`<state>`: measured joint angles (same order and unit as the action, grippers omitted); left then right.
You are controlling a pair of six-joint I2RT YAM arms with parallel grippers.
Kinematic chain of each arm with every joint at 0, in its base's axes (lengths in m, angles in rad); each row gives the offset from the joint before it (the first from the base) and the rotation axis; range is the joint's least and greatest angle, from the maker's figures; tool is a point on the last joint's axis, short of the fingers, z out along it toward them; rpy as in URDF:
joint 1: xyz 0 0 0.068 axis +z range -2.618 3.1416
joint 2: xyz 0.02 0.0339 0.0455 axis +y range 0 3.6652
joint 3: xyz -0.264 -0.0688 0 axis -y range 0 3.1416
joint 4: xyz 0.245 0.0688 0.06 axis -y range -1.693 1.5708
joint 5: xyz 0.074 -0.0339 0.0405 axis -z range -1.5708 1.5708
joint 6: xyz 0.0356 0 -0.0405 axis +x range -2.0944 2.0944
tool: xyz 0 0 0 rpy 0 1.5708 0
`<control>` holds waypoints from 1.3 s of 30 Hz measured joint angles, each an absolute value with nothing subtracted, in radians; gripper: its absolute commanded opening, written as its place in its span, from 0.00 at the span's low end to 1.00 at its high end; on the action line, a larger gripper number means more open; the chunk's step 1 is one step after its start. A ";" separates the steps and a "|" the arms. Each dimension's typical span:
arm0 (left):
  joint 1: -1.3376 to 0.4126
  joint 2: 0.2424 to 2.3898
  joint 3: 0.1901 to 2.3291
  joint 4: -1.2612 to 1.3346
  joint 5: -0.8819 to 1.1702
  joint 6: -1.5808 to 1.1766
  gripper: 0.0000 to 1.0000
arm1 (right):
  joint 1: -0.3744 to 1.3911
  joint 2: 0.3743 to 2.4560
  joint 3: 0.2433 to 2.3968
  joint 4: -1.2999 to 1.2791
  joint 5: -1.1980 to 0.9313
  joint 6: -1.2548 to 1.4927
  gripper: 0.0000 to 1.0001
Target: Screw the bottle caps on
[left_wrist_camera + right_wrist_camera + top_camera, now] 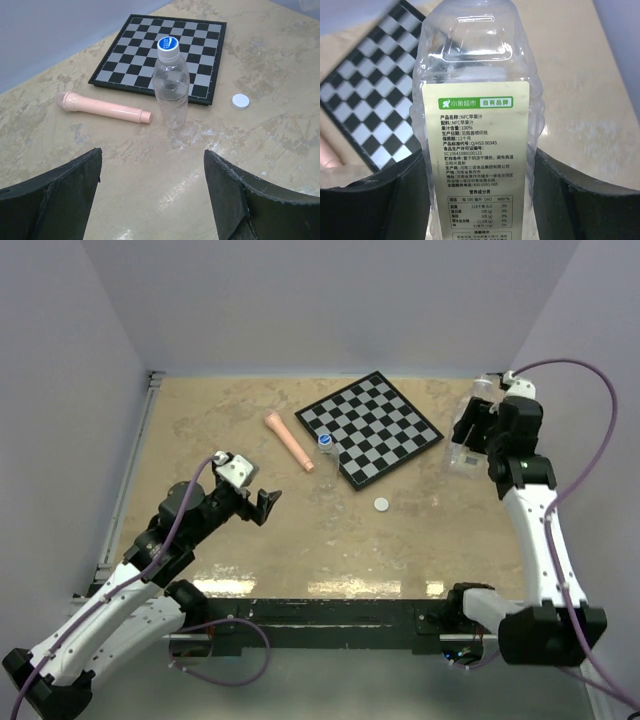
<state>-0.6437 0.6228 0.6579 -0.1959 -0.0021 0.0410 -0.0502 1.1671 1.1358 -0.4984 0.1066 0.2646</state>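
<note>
The left gripper [266,505] hovers over the near-left part of the mottled tan bench [220,410], its jaws wide apart and holding nothing, pointed toward the middle of the bench. Ahead of it, the small clear plastic bottle [171,85] stands upright near the middle of the bench, somewhat toward the far edge. The round blue cap with a white centre mark [168,45] sits on the bottle's neck. The bottle stands just beside the near-left edge of a black-and-silver chequered board [370,427], which lies turned like a diamond toward the far edge. A pink tapered stick [290,440] lies flat just to the left of the bottle, one end close to its base. The plain white round cap [381,504] lies loose on the bench, near the board's near corner and apart from both bottles. Close to the far-right corner, the right gripper [468,435] has its jaws against both sides of the large clear plastic bottle [475,125] with a yellowish printed label. The bottle's top is out of frame in the wrist view.
</note>
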 measured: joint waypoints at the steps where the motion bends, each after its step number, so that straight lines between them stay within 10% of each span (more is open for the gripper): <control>1: -0.640 0.623 0.658 -0.192 0.017 0.039 0.88 | -0.050 1.123 1.134 -0.483 0.079 0.236 0.15; 15: -0.636 0.886 0.719 -0.120 0.240 -0.087 0.87 | 0.107 0.597 0.897 -0.246 -0.237 -0.111 0.16; 39: -1.024 1.731 1.067 0.194 -0.113 -0.112 0.81 | 0.165 0.012 0.599 -0.054 0.018 -0.130 0.17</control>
